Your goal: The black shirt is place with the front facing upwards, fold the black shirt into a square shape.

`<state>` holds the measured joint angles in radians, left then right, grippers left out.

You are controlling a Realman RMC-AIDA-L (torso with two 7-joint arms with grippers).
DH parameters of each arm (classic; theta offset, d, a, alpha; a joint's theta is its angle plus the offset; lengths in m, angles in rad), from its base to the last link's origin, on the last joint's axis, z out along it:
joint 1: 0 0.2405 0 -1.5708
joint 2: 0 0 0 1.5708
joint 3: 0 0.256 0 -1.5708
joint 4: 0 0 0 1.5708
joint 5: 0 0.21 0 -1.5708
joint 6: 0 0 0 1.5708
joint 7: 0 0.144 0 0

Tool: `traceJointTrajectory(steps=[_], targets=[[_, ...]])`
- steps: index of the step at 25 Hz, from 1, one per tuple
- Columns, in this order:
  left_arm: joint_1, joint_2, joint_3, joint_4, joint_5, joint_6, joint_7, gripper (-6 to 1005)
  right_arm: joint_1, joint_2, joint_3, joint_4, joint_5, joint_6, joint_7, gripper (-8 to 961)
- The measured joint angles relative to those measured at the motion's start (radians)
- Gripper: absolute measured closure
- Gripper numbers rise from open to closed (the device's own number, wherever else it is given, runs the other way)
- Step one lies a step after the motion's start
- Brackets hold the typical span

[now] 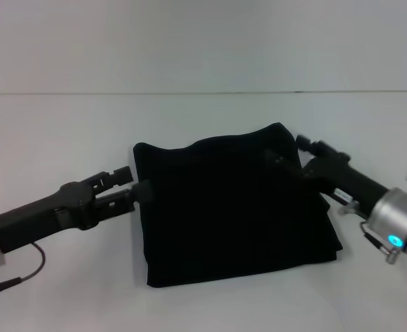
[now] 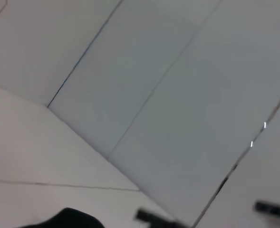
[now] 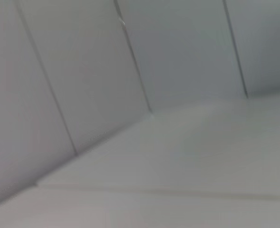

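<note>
Here the shirt (image 1: 234, 207) serves as the landmark: it lies on the white table (image 1: 65, 138) in the middle of the head view, already folded into a compact, roughly square block, no print showing. Its near edge runs straight across, closest to the robot; its far edge is wavier, with a raised corner on the right.

Nearest, both forearms come in from the robot's sides. The left gripper (image 1: 135, 185) sits at the shirt's left edge, about halfway along it, fingers spread one above the other with the lower tip held well above the cloth; it looks open and holds nothing. The right gripper (image 1: 286, 160) reaches over the shirt's far right corner. Black fingers against black cloth are hard to make out, but it is open and not pinching the fabric.

The shirt lies inward from each gripper, between them, so neither arm is clearly nearer. With the block nearly as wide as deep, there is no marked long axis. I judge the folding close to done; any remaining move would likely be a tidy of that lifted corner.

Farthest, the wrist views show table and panelled wall, the left one also a bit of the black shirt and gripper fingers at its bottom edge.
</note>
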<state>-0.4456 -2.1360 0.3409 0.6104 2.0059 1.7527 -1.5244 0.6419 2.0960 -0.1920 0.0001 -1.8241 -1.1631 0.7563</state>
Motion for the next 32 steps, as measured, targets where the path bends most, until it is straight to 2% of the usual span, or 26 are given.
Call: traceJointTrajectory(steps=[3,4,6,11,17,22,32], targets=[[0.013,0.001,-0.001,0.026,0.021,-0.003,0.143,63,-0.055,-0.003,-0.021,-0.038,-0.012,-0.153,-0.075,119],[0.013,0.001,-0.001,0.026,0.021,-0.003,0.143,63,-0.074,-0.003,-0.037,-0.054,-0.021,-0.191,-0.095,119],[0.045,-0.015,-0.001,0.066,0.036,-0.055,0.316,63,-0.106,-0.003,-0.072,-0.077,-0.039,-0.238,-0.114,120],[0.083,-0.028,0.004,0.061,0.078,-0.141,0.452,63,-0.199,-0.003,-0.135,-0.103,-0.056,-0.256,-0.129,121],[0.113,-0.033,-0.031,-0.025,0.103,-0.162,0.6,63,-0.283,0.001,-0.143,-0.09,-0.057,-0.233,-0.181,119],[0.116,-0.034,-0.032,-0.05,0.139,-0.201,0.621,63,-0.302,-0.002,-0.155,-0.09,-0.058,-0.194,-0.184,120],[0.118,-0.035,-0.046,-0.058,0.134,-0.189,0.623,63,-0.297,-0.001,-0.18,-0.096,-0.058,-0.193,-0.184,119]])
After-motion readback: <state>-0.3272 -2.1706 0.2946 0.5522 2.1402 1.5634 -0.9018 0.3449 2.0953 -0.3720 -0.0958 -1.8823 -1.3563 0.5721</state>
